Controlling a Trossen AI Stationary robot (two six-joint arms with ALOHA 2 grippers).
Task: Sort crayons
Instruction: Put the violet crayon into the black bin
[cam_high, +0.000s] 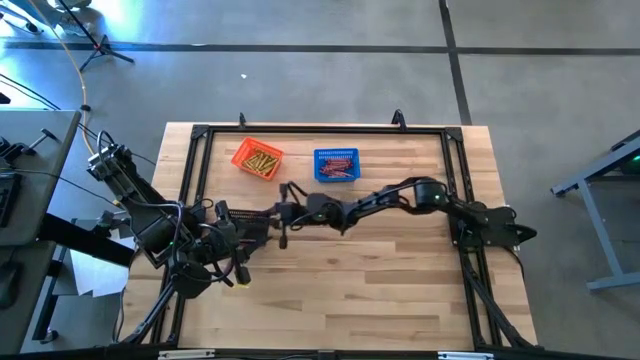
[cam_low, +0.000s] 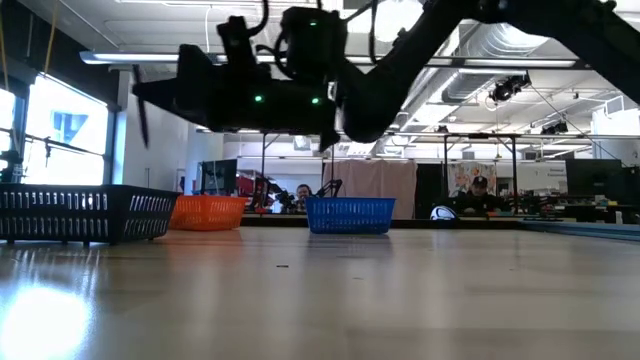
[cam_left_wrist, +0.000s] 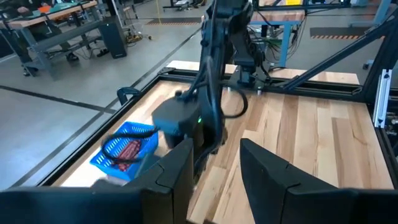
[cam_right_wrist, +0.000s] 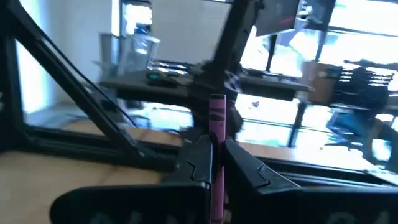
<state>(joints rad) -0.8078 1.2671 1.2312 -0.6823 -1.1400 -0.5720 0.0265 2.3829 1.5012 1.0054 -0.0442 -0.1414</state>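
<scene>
So the pale wooden butcher-block table (cam_high: 400, 290) with a black metal frame fills most of the overhead shot. The right arm reaches in from about 3 o'clock toward the middle of the table, and its right hand (cam_high: 290, 212) hangs above the wood near the centre, roughly at 6 o'clock of the two baskets. From table level that hand (cam_low: 150, 100) is clearly up in the air, well clear of the surface.

The left arm is folded up over at 8 o'clock near the table's edge, with the left hand (cam_left_wrist: 214, 168) pointing across at the other arm; its two dark fingers sit moderately apart with nothing between them.

Up at 12 o'clock there's a blue rectangular mesh basket (cam_high: 336, 166) with a pile of red crayons (cam_high: 338, 170) in it, and just beside it, toward 9 o'clock, an orange mesh basket (cam_high: 257, 159) holding the yellow crayons (cam_high: 263, 161). A black mesh basket (cam_low: 85, 213) shows clearly only at table level, far on the 9 o'clock side.

Smallest thing: a single purple crayon (cam_right_wrist: 217, 155), pinched upright between the right hand's closed-in fingers (cam_right_wrist: 198, 158), sticking out past the tips.
</scene>
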